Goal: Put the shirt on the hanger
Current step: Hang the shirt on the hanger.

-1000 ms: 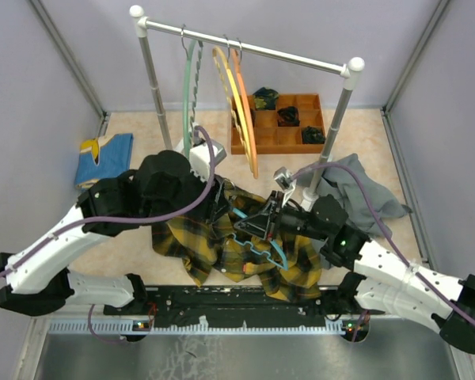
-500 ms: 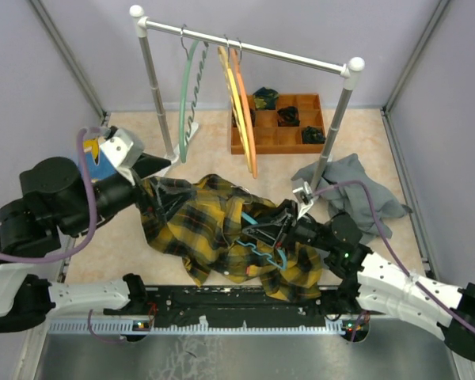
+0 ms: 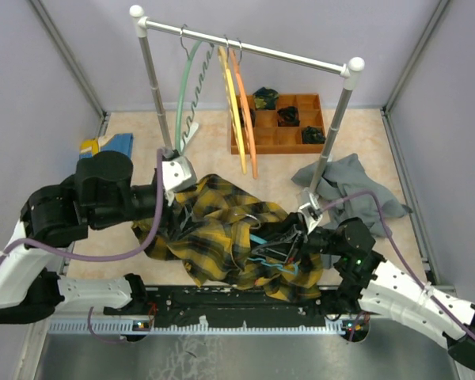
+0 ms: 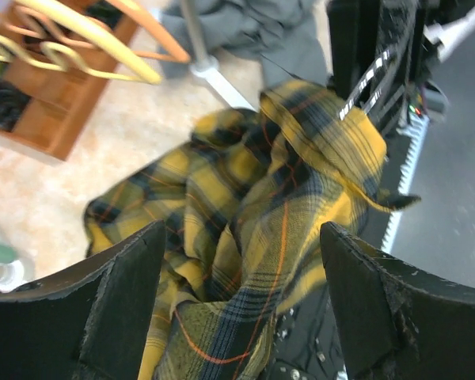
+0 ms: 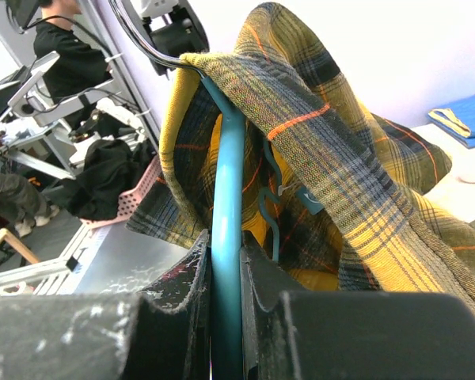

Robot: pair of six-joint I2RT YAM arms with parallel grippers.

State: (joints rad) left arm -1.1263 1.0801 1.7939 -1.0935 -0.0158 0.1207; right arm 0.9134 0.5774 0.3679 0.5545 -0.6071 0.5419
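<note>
The yellow and black plaid shirt lies crumpled at the table's front middle, draped over the teal hanger. My right gripper is shut on the hanger's teal bar, which rises between its jaws. Plaid cloth hangs over the hanger's top, beside its metal hook. My left gripper is at the shirt's left edge. Its jaws stand wide apart with a fold of the shirt lying loose between them.
A clothes rack at the back carries a green hanger, a yellow one and an orange one. A wooden compartment tray sits behind. A grey garment lies right. A blue cloth lies left.
My left arm swung out to the left with the shirt stretched, then came back right to the shirt's left edge. The shirt now covers more of the hanger. My right gripper shifted slightly nearer.
</note>
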